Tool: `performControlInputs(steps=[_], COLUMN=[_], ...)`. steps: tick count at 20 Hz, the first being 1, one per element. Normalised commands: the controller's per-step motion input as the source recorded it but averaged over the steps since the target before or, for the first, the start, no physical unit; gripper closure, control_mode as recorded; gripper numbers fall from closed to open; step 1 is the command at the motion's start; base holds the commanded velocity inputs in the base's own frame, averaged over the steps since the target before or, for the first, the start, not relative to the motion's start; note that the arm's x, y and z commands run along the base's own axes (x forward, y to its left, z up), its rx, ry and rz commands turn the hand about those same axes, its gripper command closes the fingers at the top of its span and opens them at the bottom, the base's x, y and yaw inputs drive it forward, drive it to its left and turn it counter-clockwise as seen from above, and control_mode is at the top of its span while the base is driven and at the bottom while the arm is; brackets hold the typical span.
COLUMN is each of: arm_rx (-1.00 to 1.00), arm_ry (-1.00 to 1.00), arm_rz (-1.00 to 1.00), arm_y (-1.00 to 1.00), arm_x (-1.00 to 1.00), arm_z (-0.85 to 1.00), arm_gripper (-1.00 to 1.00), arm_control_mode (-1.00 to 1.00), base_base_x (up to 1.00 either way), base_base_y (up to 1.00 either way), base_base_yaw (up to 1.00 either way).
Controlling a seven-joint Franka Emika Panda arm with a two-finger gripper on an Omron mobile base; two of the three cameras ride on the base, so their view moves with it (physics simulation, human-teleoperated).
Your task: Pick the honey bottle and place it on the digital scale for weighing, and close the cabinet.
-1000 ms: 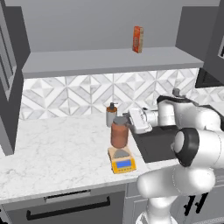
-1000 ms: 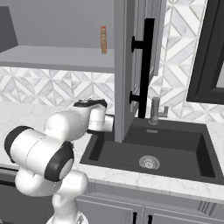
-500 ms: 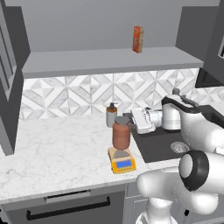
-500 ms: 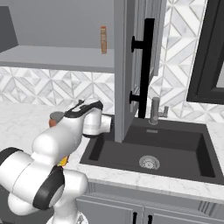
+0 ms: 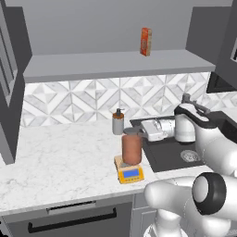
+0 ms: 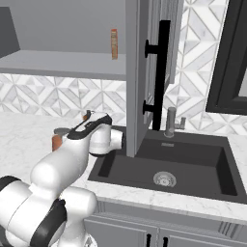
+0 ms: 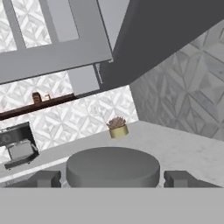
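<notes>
The honey bottle [image 5: 131, 147] stands upright on the digital scale [image 5: 129, 171], at about 5 o'clock from the pump dispenser [image 5: 118, 122]. Over the last second the arm has swung its elbow out to the right and the gripper [image 5: 144, 131] has stayed level with the lid; the bottle has shifted slightly right and toward the camera. The fingers stand wide, one on each side of the lid, holding the bottle; in the hand view the grey lid [image 7: 113, 166] sits between the two dark tips [image 7: 46, 178]. So the placing step looks still under way, the bottle not yet released. What remains is a judgement: let go, back off, then shut the cabinet.

The cabinet door [image 6: 149, 72] hangs open, edge toward the camera, at 12 o'clock above the sink [image 6: 166, 166].

Materials: bottle is a reddish-brown translucent cylinder, wide flat grey lid, smooth. Scale is flat yellow-orange plastic with a tan platform and a blue display. Door is dark grey, panelled, with a black vertical bar handle [image 6: 163, 75]. Counter [image 5: 60, 162] is white marble-look, backsplash is faceted white tile. Small orange-red box [image 5: 146, 41] on the shelf at 12 o'clock from the bottle.
</notes>
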Motion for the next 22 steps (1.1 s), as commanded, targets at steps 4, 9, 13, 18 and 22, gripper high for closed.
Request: performControlInputs(steps=[4,9,13,18,22], arm_rx=[0.00,-0.01,0.00,0.00,0.00], arm_ry=[0.00,-0.26,-0.22,0.00,0.00], arm_rz=[0.00,0.00,0.00,0.01,0.00], arm_y=[0.00,0.04,0.00,-0.01,0.00], arm_x=[0.00,0.00,0.00,0.00,0.00], arm_z=[-0.03,-0.01,-0.10,-0.15,-0.08], arm_gripper=[1.00,1.00,1.00,1.00,1.00], arm_control_mode=[-1.00,-1.00,-1.00,-1.00,-1.00], base_base_x=[0.00,0.00,0.00,0.00,0.00], base_base_y=[0.00,0.00,0.00,0.00,0.00], base_base_yaw=[0.00,0.00,0.00,0.00,0.00])
